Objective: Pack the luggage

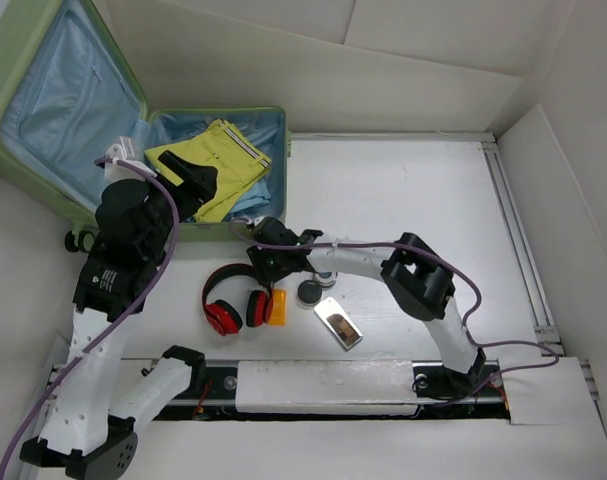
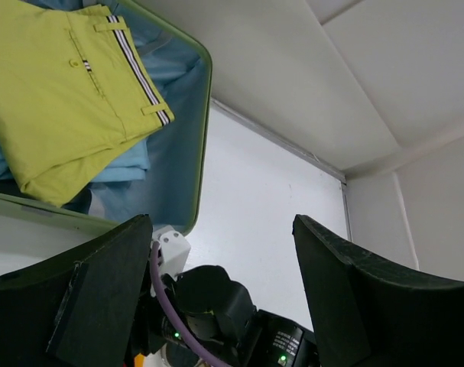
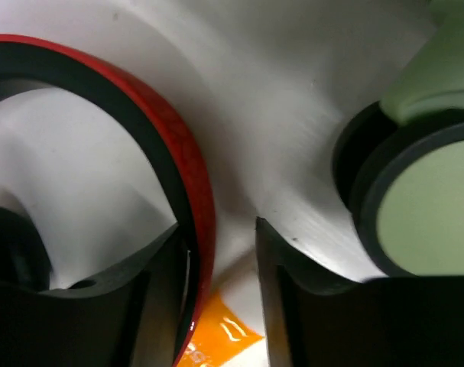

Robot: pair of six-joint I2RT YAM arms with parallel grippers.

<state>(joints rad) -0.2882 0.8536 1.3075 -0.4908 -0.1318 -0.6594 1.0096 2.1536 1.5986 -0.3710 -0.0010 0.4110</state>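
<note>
The luggage [image 1: 58, 95] lies open at the far left, its lid leaning on the wall. Folded yellow-green trousers [image 1: 218, 160] rest on blue clothing in its base. My left gripper [image 1: 195, 185] hangs over the suitcase's near rim, open and empty; its wrist view shows the trousers [image 2: 56, 92] and the rim [image 2: 199, 130]. Red headphones [image 1: 226, 300] lie on the table just in front of the case. My right gripper [image 1: 266, 268] is down at their headband [image 3: 170, 145], open, with the band against the left finger [image 3: 117, 298] and a gap to the other finger.
An orange packet [image 1: 276, 307] lies beside the headphones, with a small round object [image 1: 311, 292] and a silver flat item [image 1: 338, 323] to its right. The small round object [image 3: 415, 206] stands close to my right gripper. White walls enclose the table.
</note>
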